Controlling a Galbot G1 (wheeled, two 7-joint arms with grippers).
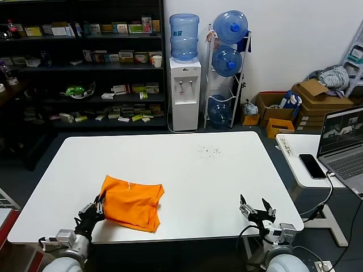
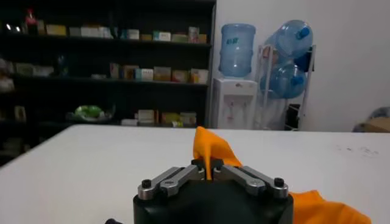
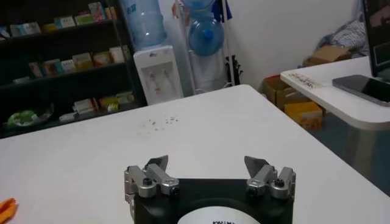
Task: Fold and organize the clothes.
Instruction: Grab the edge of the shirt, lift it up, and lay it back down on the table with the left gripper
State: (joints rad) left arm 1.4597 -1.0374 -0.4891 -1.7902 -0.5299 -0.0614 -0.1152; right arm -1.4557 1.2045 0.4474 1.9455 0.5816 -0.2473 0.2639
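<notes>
The bright orange T-shirt [image 1: 131,201] lies folded into a rough bundle on the front left of the white table [image 1: 215,170]; no lettering shows. My left gripper [image 1: 97,204] is at the bundle's near left edge, shut on a fold of the orange cloth. In the left wrist view the cloth [image 2: 210,147] rises pinched between the closed fingers of the left gripper [image 2: 207,165]. My right gripper [image 1: 256,209] rests open and empty near the table's front right edge, far from the shirt. In the right wrist view its jaws [image 3: 207,165] stand wide apart over bare table.
A side table [image 1: 309,147] at the right holds a phone [image 1: 311,166] and a laptop [image 1: 343,144]. Behind the table stand dark shelves [image 1: 85,62], a water dispenser [image 1: 185,85] and a bottle rack [image 1: 228,62]. Small specks [image 1: 209,151] dot the far table.
</notes>
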